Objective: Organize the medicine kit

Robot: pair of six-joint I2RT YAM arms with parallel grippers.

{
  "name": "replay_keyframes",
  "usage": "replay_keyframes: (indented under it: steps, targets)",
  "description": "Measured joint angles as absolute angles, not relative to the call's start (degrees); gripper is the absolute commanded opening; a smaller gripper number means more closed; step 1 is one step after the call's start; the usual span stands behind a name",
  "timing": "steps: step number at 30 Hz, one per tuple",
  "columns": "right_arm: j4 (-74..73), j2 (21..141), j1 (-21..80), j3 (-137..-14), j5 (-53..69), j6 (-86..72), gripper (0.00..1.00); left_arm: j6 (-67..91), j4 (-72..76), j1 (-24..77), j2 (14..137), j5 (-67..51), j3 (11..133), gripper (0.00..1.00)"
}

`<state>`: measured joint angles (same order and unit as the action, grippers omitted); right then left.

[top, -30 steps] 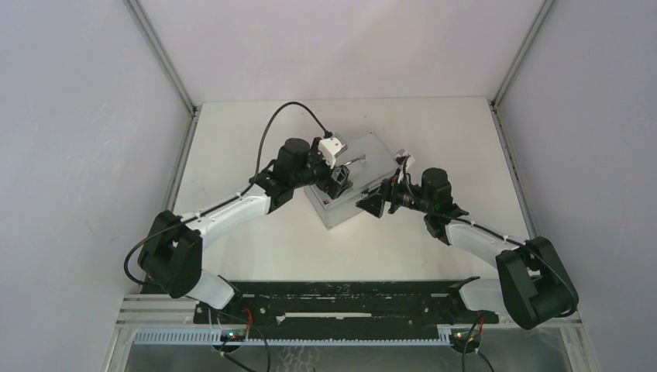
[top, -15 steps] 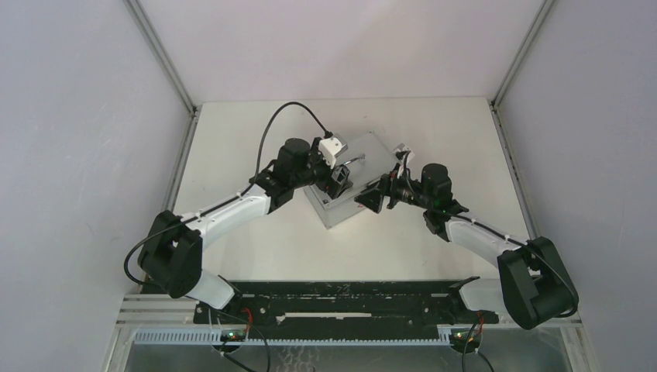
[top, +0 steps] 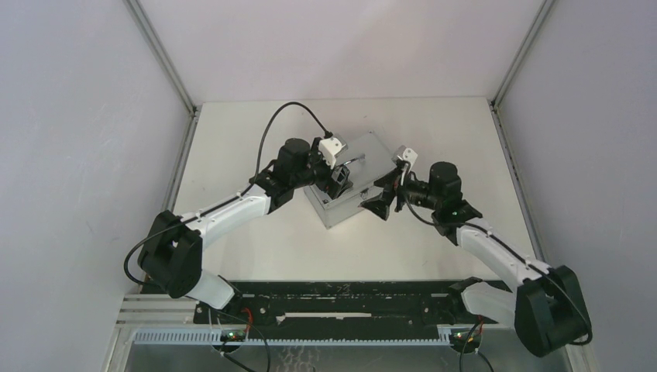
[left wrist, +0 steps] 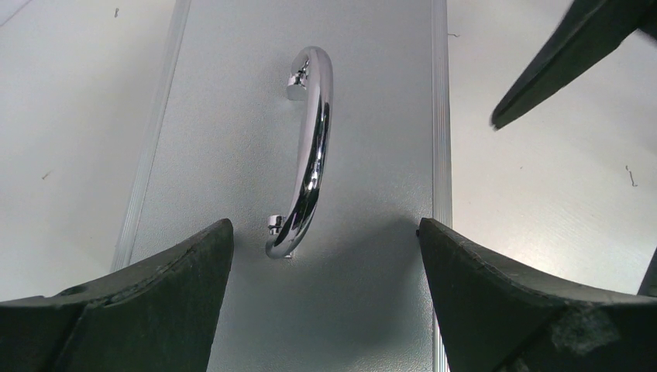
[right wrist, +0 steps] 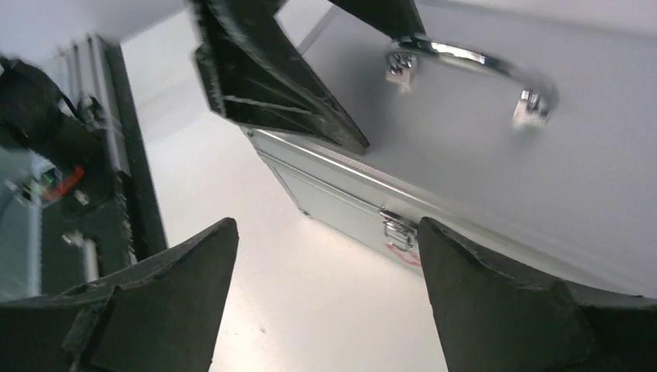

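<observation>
Stock of the scene as I see it from my console.

1. Medicine kit (top: 370, 153): grey metal box, a little above the centre of the overhead frame, standing on the white table (top: 256, 256). It is turned at an angle, with one corner pointing towards the bottom of the frame. The lid is down. In the left wrist view the ribbed lid (left wrist: 232, 116) fills the middle of the frame.
   - Handle (left wrist: 314, 147): chrome, standing up from the lid on two posts. It also shows at the upper right of the right wrist view (right wrist: 472, 58).
   - Latch (right wrist: 399, 229): on the front wall, right of centre in the right wrist view, with a bit of red sticker (right wrist: 411, 252) just below it. I cannot tell whether it is fastened.

2. Left gripper (top: 338, 182): over the left part of the lid in the overhead frame. The wrist view (left wrist: 324, 232) shows its jaws spread wide, with the near end of the handle between them and nothing grasped.

3. Right gripper (top: 380, 203): just beside the kit's lower right edge in the overhead frame. Its wrist view (right wrist: 325, 232) shows the jaws wide apart, with bare table and the kit's front wall between them. It holds nothing. One of its fingers shows at the upper right of the left wrist view.

4. Black rail (top: 349, 298): runs across the bottom of the overhead frame.
</observation>
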<state>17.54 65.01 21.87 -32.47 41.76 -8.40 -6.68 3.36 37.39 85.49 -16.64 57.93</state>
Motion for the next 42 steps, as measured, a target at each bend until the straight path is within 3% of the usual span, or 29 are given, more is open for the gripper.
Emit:
replay_keyframes:
  steps: [5, 16, 29, 36, 42]
  targets:
    - [5.0, 59.4, 23.0, -38.6, 42.7, 12.1, 0.96, -6.7, 3.4, 37.4, 85.4, -16.7, 57.9, 0.92]
    - [-5.9, 66.2, 27.5, -42.7, 33.8, 50.0, 0.93, -6.6, 3.2, 37.0, 85.4, -18.4, 57.9, 0.92]
    - [6.1, 73.4, 31.7, -39.0, 22.9, 57.6, 0.93, -6.6, 3.0, 35.8, 85.4, -20.8, 57.8, 0.92]
    - [14.1, 74.0, 32.8, -35.3, 19.5, 59.4, 0.83, -6.6, 3.0, 35.6, 85.4, -21.2, 57.8, 0.92]
    - [22.7, 74.8, 33.5, -31.5, 17.7, 59.4, 0.83, -6.6, 3.4, 35.4, 85.3, -21.2, 57.5, 0.92]
